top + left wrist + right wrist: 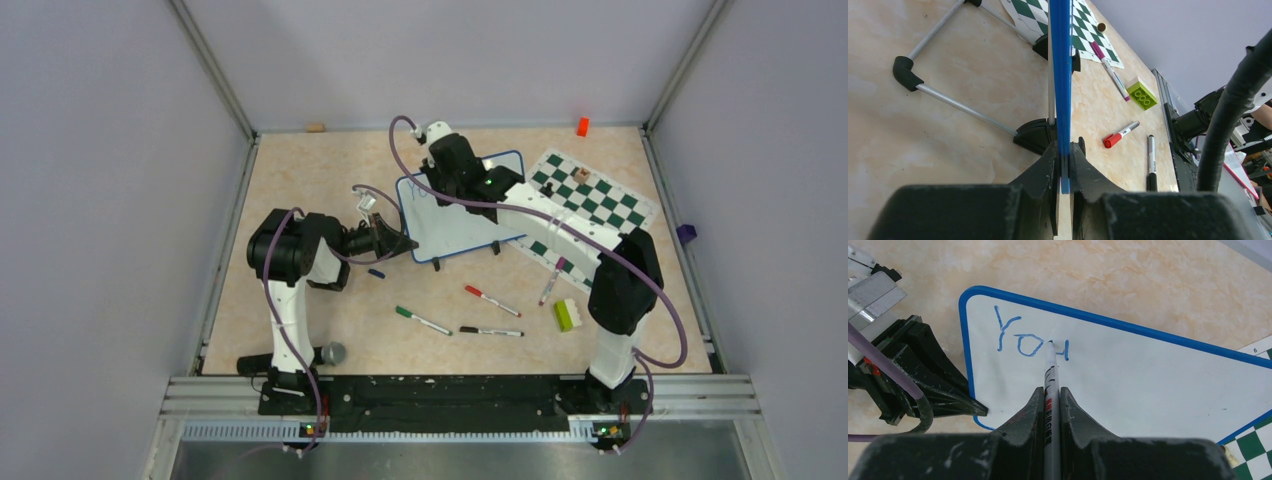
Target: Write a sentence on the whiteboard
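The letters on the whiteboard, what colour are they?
Blue letters, seen best in the right wrist view.

A: Whiteboard (455,225), appearance and pose?
B: Glossy white, thin blue frame with rounded corners; stands on black feet, centre of top view.
A: Sentence (1020,339)?
B: Blue handwriting, board's upper left in right wrist view: reads "You", last letter partly hidden.

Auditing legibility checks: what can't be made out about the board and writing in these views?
Right wrist: thin white marker crosses the last of the blue handwritten letters; the small blue-framed white board runs off the right edge.
Left wrist: board is edge-on between the left fingers, face hidden.
Top external: letters too small to read; the right arm covers the board's upper part.
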